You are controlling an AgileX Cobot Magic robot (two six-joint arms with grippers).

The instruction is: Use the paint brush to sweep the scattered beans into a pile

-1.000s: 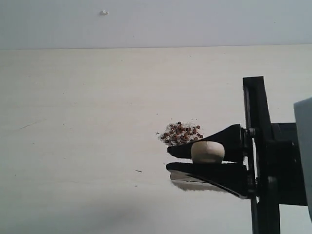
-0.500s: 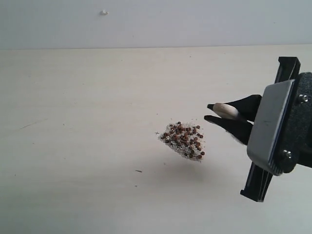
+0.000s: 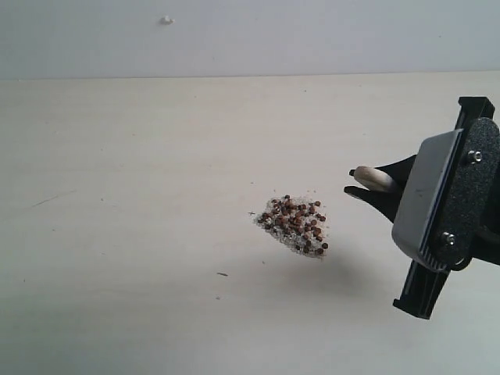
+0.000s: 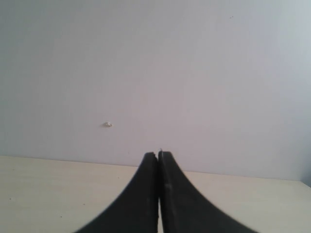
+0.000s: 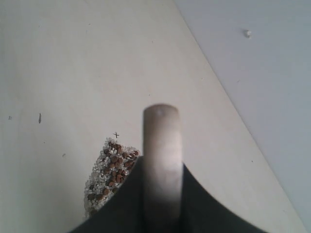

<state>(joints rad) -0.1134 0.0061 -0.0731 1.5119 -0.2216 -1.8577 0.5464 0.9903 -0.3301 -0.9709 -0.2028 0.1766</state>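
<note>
One pile near paint brush (handle end)

A pale, cream-coloured desk fills most of what I can see, its top smooth and matt. Behind its far edge stands a plain grey-white wall, and a small white bump sits on that wall, high up and left of centre. Toward the desk's left side there is a thin dark scratch, slanting a little. A tiny cross-shaped mark shows near the middle, and a short dark fleck lies nearer the front edge.
</note>
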